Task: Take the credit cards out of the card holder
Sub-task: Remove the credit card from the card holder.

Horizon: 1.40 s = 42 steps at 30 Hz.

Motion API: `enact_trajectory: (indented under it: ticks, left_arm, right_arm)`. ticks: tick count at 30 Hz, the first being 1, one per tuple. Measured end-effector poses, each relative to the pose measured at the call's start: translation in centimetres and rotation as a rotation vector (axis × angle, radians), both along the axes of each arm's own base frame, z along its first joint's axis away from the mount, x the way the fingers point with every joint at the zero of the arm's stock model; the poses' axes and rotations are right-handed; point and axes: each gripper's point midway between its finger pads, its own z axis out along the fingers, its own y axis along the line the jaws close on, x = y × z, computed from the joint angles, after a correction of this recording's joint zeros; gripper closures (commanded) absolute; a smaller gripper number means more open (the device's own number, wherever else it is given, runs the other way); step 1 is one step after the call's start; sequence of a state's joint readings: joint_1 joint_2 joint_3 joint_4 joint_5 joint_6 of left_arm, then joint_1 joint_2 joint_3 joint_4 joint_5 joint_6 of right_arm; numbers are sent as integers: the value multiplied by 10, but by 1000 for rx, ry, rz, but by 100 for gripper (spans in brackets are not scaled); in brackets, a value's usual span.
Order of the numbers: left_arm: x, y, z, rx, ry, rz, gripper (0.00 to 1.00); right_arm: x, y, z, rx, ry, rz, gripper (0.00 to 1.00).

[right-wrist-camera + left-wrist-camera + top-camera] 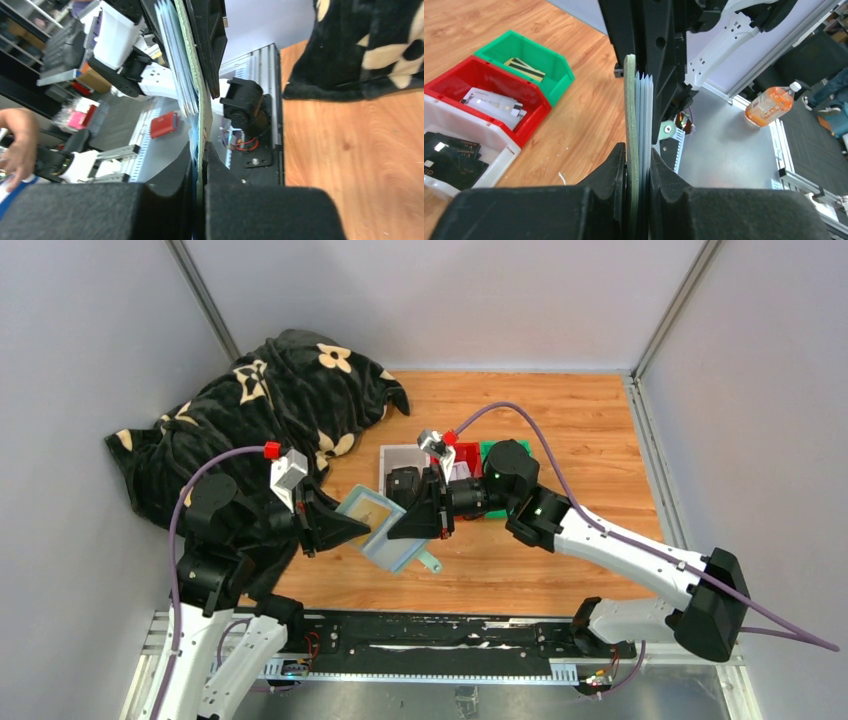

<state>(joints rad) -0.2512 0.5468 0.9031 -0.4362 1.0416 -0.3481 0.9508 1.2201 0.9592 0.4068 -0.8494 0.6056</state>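
Note:
The card holder (pixel 392 546) hangs open above the table, teal inside, with a gold-yellow credit card (pixel 368 510) showing in its upper half. My left gripper (pixel 352 529) is shut on its left edge and my right gripper (pixel 402 527) on its right edge. In the left wrist view the card holder (pixel 636 110) stands edge-on, clamped in my left gripper (pixel 638 167). The right wrist view shows the card holder (pixel 186 75) pinched in my right gripper (pixel 200 162). More credit cards lie in the trays: black (pixel 449 157), silvery-white (pixel 494 102) and gold-yellow (pixel 524 69).
A white tray (pixel 506 150), a red tray (pixel 536 112) and a green tray (pixel 559 75) stand in a row behind the grippers. A black flowered blanket (pixel 250 410) is heaped at the back left. A person's hand (pixel 17 145) shows beyond the near rail.

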Motion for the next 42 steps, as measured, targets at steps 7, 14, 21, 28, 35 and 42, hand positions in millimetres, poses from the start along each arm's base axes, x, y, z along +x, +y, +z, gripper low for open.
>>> enact_trajectory:
  ticks: [7, 14, 21, 28, 35, 42]
  left_arm:
    - [3, -2, -3, -6, 49, 1, 48]
    - [-2, -5, -7, -10, 96, -60, 50]
    - [-6, -6, -14, 21, 120, -111, 60]
    - [-7, -4, -25, 62, 122, -127, 73]
    - [-10, -4, -26, 62, 127, -141, 75]
    - [-17, -4, -23, 53, 132, -161, 59]
  right_arm:
    - [8, -2, 14, -120, -60, -25, 100]
    - [8, -8, -11, -264, -80, 10, 100]
    - [6, -15, -32, -364, -87, 42, 100]
    - [2, -19, -28, -364, -102, 68, 100]
    - [-2, -20, -27, -358, -99, 91, 100]
    - [-5, -20, -26, -352, -95, 106, 100]
